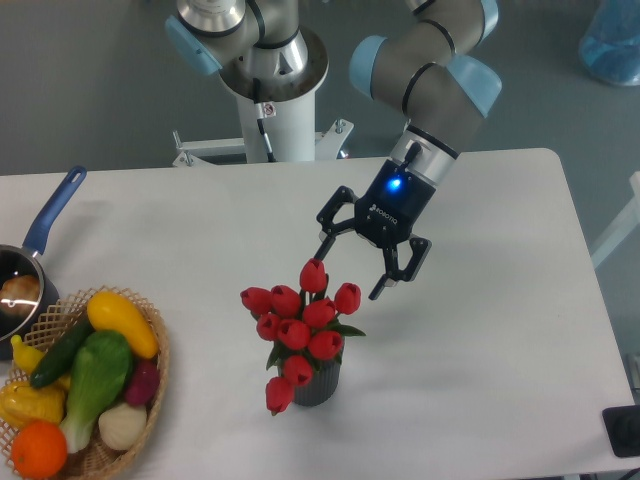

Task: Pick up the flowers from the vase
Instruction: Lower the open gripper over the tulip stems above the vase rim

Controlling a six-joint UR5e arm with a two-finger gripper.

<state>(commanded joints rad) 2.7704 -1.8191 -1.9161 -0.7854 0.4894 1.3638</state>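
Note:
The flowers (300,325), a bunch of red tulip buds with green leaves, stand upright in the vase (318,384), a short dark grey ribbed cylinder near the table's front middle. My gripper (352,268) is open and empty, tilted, just above and to the upper right of the bunch. Its left fingertip is close to the topmost bud; the right finger hangs beside the bunch. Most of the vase is hidden by the buds.
A wicker basket (155,365) of produce sits at the front left, holding a yellow squash, green vegetables, an orange and a dark red-purple vegetable. A blue-handled saucepan (50,215) stands at the left edge. The robot base (275,90) is at the back.

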